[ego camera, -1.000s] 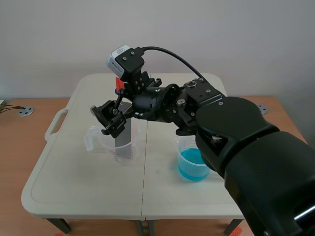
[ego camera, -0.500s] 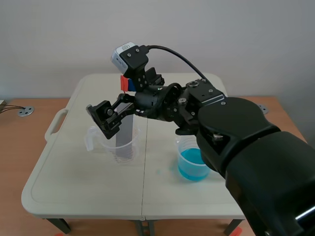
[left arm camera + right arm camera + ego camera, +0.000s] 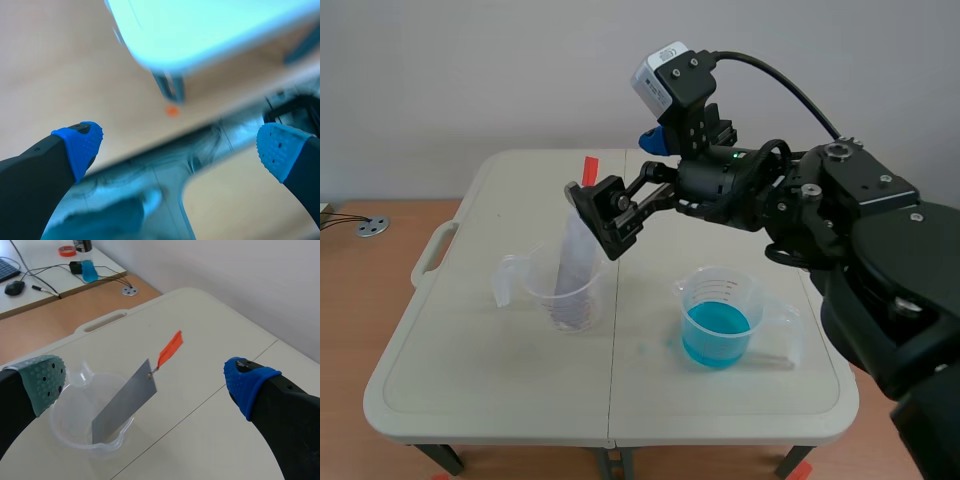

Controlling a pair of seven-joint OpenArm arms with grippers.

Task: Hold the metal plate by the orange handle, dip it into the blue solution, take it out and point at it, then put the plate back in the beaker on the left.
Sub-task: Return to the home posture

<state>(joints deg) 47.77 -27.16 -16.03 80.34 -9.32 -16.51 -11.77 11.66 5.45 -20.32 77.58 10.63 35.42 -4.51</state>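
While the right arm reaches in past the middle of the counter (image 3: 470,350), we see the right tool (image 3: 602,216) held above the left beaker (image 3: 560,292), its fingers (image 3: 42,385) spread wide with nothing clamped between them. We find the metal plate (image 3: 125,407) standing tilted inside that clear beaker, its lower edge down in the cup and its upper corner leaning out past the rim. The orange handle (image 3: 170,350) sticks up from that corner. In the right wrist view the plate lies ahead of the right tool, and neither finger touches it. We see the beaker of blue solution (image 3: 718,322) well apart from the left beaker, on the same counter. Our left tool (image 3: 180,147) looks down past a blurred corner of the counter to the floor, fingers apart and holding nothing.
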